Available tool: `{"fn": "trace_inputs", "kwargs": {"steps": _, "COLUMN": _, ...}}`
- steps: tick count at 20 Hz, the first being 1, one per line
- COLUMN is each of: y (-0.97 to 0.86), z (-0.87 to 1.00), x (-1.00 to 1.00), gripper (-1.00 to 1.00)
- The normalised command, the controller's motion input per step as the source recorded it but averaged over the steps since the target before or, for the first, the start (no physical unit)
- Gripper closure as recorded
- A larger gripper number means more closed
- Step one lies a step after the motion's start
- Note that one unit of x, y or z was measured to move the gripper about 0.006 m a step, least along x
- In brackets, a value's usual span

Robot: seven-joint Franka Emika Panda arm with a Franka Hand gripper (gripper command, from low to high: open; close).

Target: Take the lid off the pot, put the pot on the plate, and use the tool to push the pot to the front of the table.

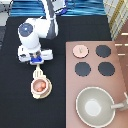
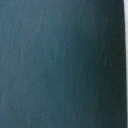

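Lid (image 1: 79, 49) sat off on stove (step 1 done). Pot (image 1: 40, 87) on plate (image 1: 34, 93), mid bench (image 1: 20, 110). Gripper (image 1: 36, 61) just behind pot; closed on the tool.

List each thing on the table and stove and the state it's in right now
Lid: off the pot, lying on a stove burner spot.
Pot: uncovered, sitting on the plate.
Tool: held against the back of the pot, in the end effector.
End effector: low, holding the tool's handle.
Sink: empty, in front of the burners.
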Motion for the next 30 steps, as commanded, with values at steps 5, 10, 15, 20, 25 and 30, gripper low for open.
{"fn": "trace_inputs", "kwargs": {"steps": 5, "y": 0.13, "z": 0.35, "x": 0.95, "gripper": 1.0}}
{"fn": "trace_inputs", "kwargs": {"steps": 10, "y": 0.58, "z": 0.11, "x": 0.54, "gripper": 1.0}}
{"fn": "trace_inputs", "kwargs": {"steps": 15, "y": 0.69, "z": 0.12, "x": 0.42, "gripper": 1.0}}
{"fn": "trace_inputs", "kwargs": {"steps": 20, "y": 0.02, "z": 0.25, "x": 0.87, "gripper": 1.0}}
{"fn": "trace_inputs", "kwargs": {"steps": 25, "y": -0.3, "z": 0.31, "x": 0.92, "gripper": 1.0}}
{"fn": "trace_inputs", "kwargs": {"steps": 30, "y": -0.28, "z": 0.41, "x": 0.88, "gripper": 1.0}}
